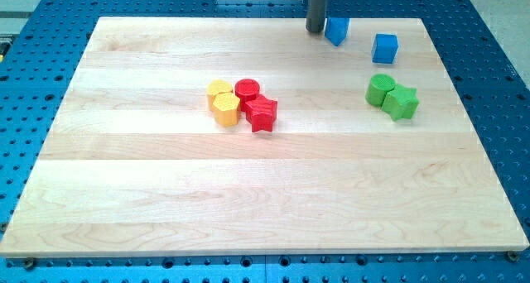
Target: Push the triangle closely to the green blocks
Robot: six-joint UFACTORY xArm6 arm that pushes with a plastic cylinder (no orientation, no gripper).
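Observation:
My tip (315, 31) stands at the board's top edge, touching the left side of a blue triangle block (336, 30). A blue cube (385, 48) lies to the right of the triangle and a little lower. The two green blocks sit together below the cube at the view's right: a green cylinder (380, 89) and a green star (402, 102), touching each other. The triangle is well apart from the green blocks, up and to their left.
A cluster sits near the board's middle: a yellow cylinder (219, 90), a yellow hexagon (225, 109), a red cylinder (247, 89) and a red star (262, 112). The wooden board (166, 192) lies on a blue perforated table (33, 10).

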